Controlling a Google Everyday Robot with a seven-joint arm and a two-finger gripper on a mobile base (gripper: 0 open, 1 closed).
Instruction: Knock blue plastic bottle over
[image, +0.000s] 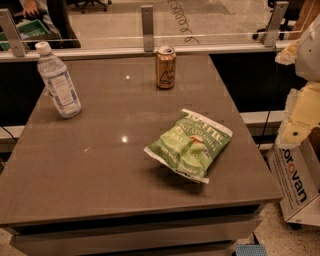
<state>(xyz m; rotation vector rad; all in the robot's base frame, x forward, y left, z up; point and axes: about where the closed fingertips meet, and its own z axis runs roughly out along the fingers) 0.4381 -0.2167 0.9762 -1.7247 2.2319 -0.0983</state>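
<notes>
The blue plastic bottle (58, 82) has a white cap and a pale printed label. It stands on its base at the back left of the grey-brown table (100, 165). My gripper (299, 117) is the pale cream part of the arm at the right edge of the view. It is off the table's right side and far from the bottle, touching nothing.
A short tan drink can (165, 67) stands upright at the back middle. A green chip bag (191, 143) lies right of centre. A glass barrier with metal posts (147, 27) runs along the far edge. A cardboard box (296, 182) sits on the floor at the right.
</notes>
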